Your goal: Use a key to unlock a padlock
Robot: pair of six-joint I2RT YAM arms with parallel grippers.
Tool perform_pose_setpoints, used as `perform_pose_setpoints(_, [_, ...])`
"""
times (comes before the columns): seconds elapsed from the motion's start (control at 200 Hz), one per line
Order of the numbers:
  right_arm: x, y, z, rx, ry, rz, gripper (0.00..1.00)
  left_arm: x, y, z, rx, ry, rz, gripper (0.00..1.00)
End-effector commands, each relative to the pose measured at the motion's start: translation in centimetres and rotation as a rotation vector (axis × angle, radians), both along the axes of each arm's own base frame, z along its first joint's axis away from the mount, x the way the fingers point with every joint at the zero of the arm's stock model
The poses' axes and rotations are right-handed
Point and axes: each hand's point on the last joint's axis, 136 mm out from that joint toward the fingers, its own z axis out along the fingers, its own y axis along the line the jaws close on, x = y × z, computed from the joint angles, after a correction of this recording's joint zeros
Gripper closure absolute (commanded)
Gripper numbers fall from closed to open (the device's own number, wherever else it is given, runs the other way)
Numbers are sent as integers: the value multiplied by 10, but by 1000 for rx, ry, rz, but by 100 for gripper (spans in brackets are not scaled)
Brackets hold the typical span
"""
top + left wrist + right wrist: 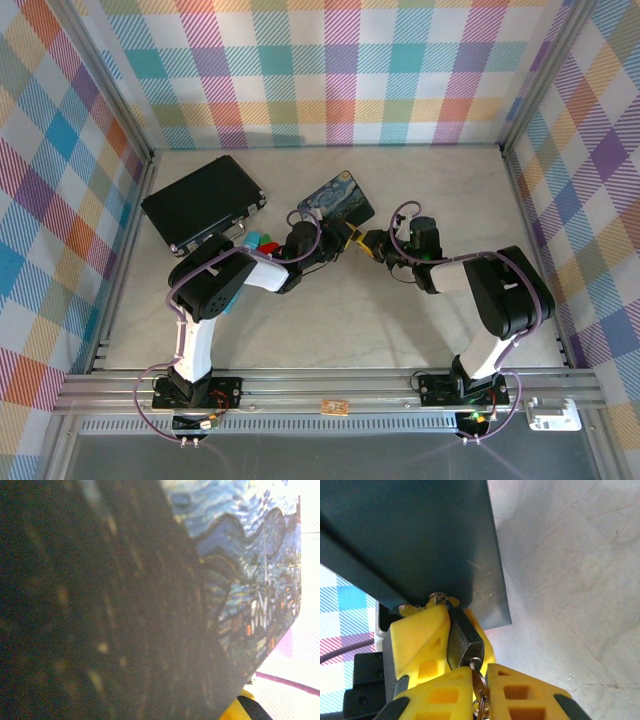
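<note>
The black padlock sits pinched between the yellow fingers of my left gripper, just under the edge of the starry-night tin. The silvery key points up into the padlock's bottom face. My right gripper is closed narrowly around the key, one finger on each side. Seen from above, the left gripper and the right gripper meet tip to tip in front of the tin. The shackle is mostly hidden by the tin's edge.
A black hard case lies at the back left. Small coloured items sit beside the left arm. The painted tin looms blurred and very close in the left wrist view. Bare tabletop lies to the right.
</note>
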Motion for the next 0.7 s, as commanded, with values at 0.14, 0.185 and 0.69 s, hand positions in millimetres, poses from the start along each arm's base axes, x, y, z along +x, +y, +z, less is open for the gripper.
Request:
perform_pose_setpoints(0.14, [12, -39, -6, -142, -55, -172, 72, -28, -35, 61, -40, -137, -141, 100])
perform_pose_setpoints(0.185, [9, -42, -3, -141, -62, -174, 70, -21, -34, 62, -35, -143, -119, 100])
perform_pose_setpoints(0.69, [-18, -48, 15, -181, -135, -120, 58, 1, -32, 62, -20, -152, -42, 100])
